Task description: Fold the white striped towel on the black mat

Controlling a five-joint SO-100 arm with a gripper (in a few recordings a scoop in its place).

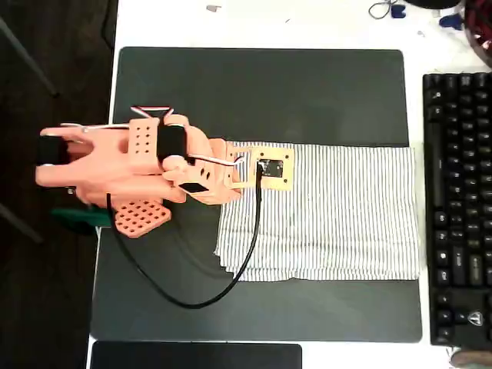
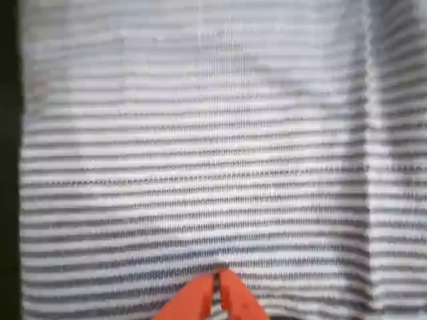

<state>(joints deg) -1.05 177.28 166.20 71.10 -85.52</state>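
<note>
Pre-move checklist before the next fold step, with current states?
1. Towel lies flat on the mat: ok.
2. Towel inside the mat's edges: right edge sits at the mat's edge near the keyboard; cannot tell.
3. Gripper over the towel's left part: ok.
4. Fingers together, tips meeting in the wrist view: ok.
5. Cloth pinched between them: cannot tell.
6. Cable lies across the towel's lower left corner: not ok.

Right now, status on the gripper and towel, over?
Gripper shut, tips together low over the cloth, cannot tell if any is held. White striped towel flat on the black mat, arm over its left end in the overhead view. Keyboard beside the towel's right edge.
</note>
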